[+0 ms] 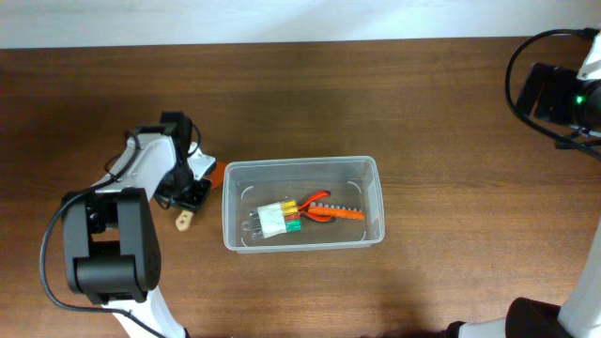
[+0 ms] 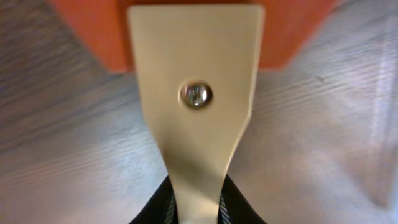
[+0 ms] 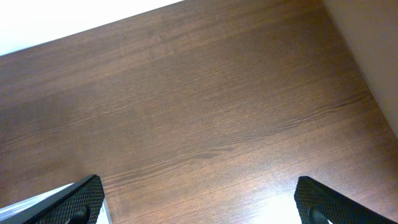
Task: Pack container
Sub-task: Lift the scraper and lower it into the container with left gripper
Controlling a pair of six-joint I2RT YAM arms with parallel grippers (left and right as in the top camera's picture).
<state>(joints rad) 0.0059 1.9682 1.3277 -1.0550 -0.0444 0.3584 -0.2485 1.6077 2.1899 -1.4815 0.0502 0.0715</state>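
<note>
The container [image 1: 300, 163], a clear rectangular tub, sits at the table's middle. Inside it lie an orange tool [image 1: 331, 212] and a white bundle with coloured ends [image 1: 276, 220]. Just left of the tub lies a scraper with an orange blade [image 1: 214, 175] and a pale wooden handle [image 2: 196, 118]. My left gripper [image 2: 196, 208] is shut on that handle, and its black fingers [image 2: 155, 208] press both sides. In the overhead view the left gripper [image 1: 192, 192] is over the scraper. My right gripper [image 3: 202, 205] stands wide open over bare wood with nothing between its fingers.
The right arm [image 1: 554, 94] stays at the far right corner, well away from the tub. A white wall [image 1: 282, 19] borders the table's far edge. The left arm's base [image 1: 103, 249] stands at the front left.
</note>
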